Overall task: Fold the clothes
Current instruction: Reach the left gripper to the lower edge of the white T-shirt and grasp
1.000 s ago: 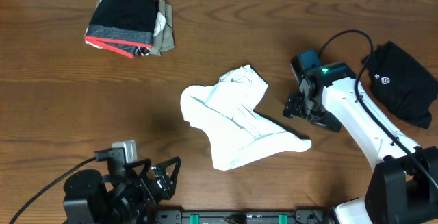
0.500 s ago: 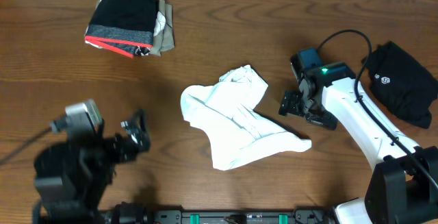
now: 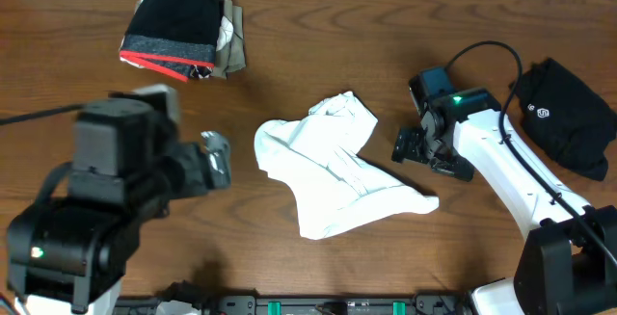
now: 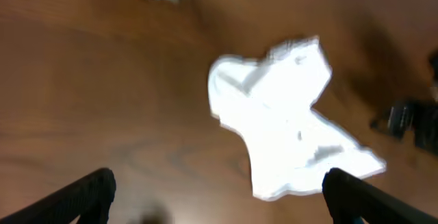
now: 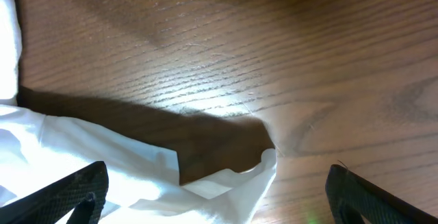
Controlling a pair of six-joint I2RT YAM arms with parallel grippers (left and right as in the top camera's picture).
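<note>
Wooden table [image 3: 386, 26], white shirt [image 3: 328, 170] diagonal, far-left to near-right; left tool [image 4: 219, 186], right tool [image 5: 215, 183] apart.

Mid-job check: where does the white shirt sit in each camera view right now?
Overhead: the white shirt lies crumpled at the centre of the picture.
Left wrist: centre to right of the picture, blurred.
Right wrist: lower left, only part of it in the picture.
Shared landmark: the brown wooden table that it lies on, seen in all three views.
</note>
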